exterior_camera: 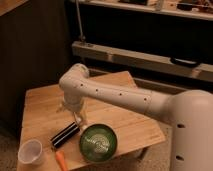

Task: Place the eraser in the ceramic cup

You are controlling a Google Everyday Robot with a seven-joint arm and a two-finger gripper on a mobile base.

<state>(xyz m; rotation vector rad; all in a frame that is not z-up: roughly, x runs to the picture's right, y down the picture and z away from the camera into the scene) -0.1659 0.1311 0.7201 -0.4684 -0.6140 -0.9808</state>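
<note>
The eraser [65, 135], a flat black block, lies on the wooden table [125, 117] near its front edge, left of the green bowl. The ceramic cup [31, 151], small and white, stands at the table's front left corner, to the left of the eraser. My white arm reaches in from the right and bends down over the table's middle. Its gripper [80, 120] points down, just above and to the right of the eraser's far end. The gripper is open and holds nothing.
A glossy green bowl [98, 141] stands at the front, right of the eraser. An orange carrot-like piece [61, 160] lies at the front edge. A small whitish packet [62, 106] sits behind the gripper. Dark shelving with a metal rail [140, 60] runs behind the table.
</note>
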